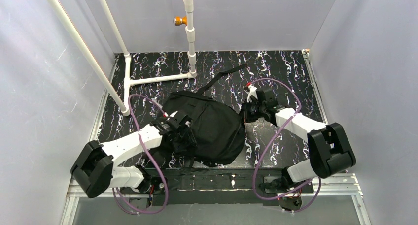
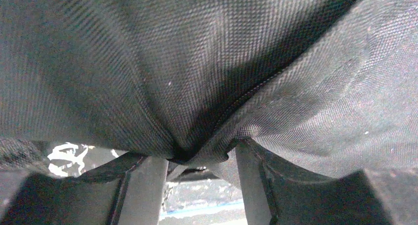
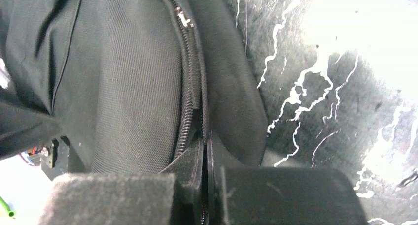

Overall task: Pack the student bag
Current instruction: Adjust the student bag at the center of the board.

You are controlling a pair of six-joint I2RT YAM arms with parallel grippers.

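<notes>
The student bag point(image 1: 212, 126) is a large black fabric backpack lying flat in the middle of the mat. My left gripper point(image 1: 178, 125) is at its left edge. In the left wrist view a taut fold of the bag's fabric point(image 2: 197, 62) is drawn in between my left gripper's point(image 2: 202, 153) partly closed fingers. My right gripper point(image 1: 248, 112) is at the bag's right edge. In the right wrist view the jaws of my right gripper point(image 3: 205, 146) are pressed together on the bag's edge point(image 3: 128, 87), where its zipper point(image 3: 190, 87) runs down into them. No books show.
A white pipe frame point(image 1: 157, 79) stands at the back left on the black marbled mat point(image 1: 286, 72). A bag strap point(image 1: 224, 76) trails toward the back. A grey patch point(image 1: 263, 136) lies by the right arm. Grey walls close in both sides.
</notes>
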